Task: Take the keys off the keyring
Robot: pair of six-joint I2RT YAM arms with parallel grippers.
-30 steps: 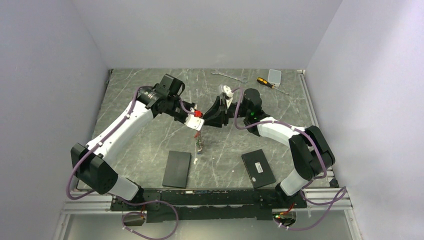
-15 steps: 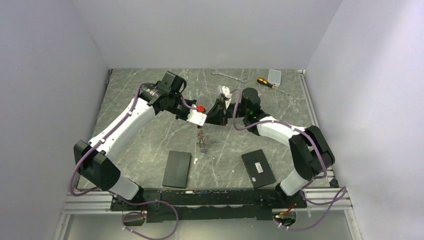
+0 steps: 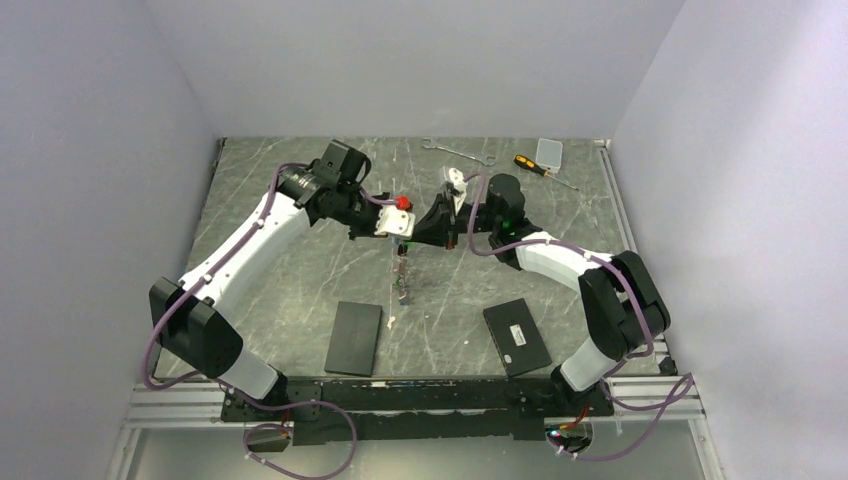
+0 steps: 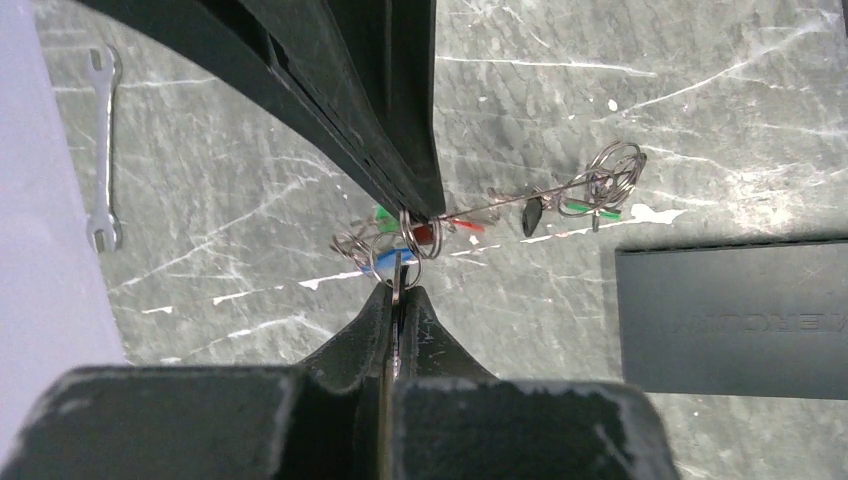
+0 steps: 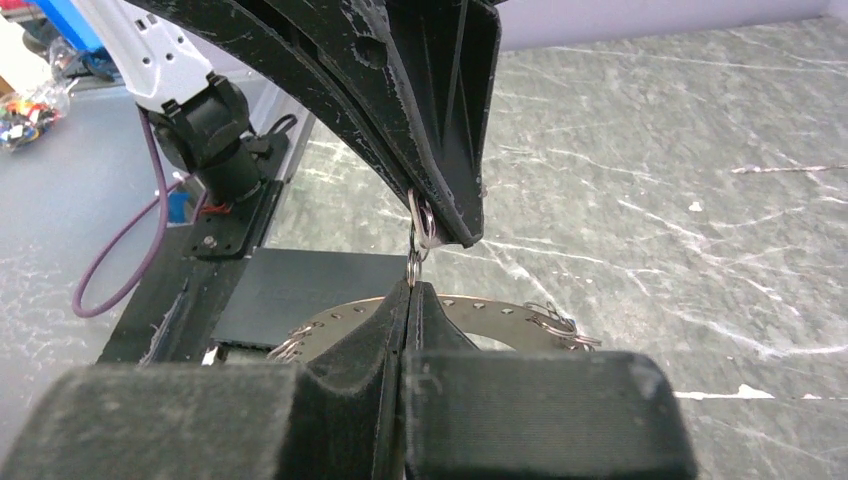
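The keyring (image 3: pixel 402 275) hangs edge-on above mid-table between both gripper tips. In the left wrist view it is a thin grey line (image 4: pixel 500 203) with keys (image 4: pixel 590 205) bearing green, red, blue and black tags. In the right wrist view it is a flat perforated grey band (image 5: pixel 500 312) under the fingers. My left gripper (image 3: pixel 403 228) is shut on one key (image 4: pixel 398 268) that hangs from a small split ring (image 4: pixel 405 240). My right gripper (image 3: pixel 420 232) is shut on the small split ring, tip to tip with the left gripper (image 5: pixel 455 225).
Two flat black boxes (image 3: pixel 354 337) (image 3: pixel 516 336) lie near the front. A silver wrench (image 3: pixel 458 152), a yellow-and-black screwdriver (image 3: pixel 532 167) and a small clear box (image 3: pixel 549 151) lie at the back. Walls close off three sides.
My left gripper has turned a little but hardly moved from its place. The hanging keyring is at about the same height. The right arm has hardly moved.
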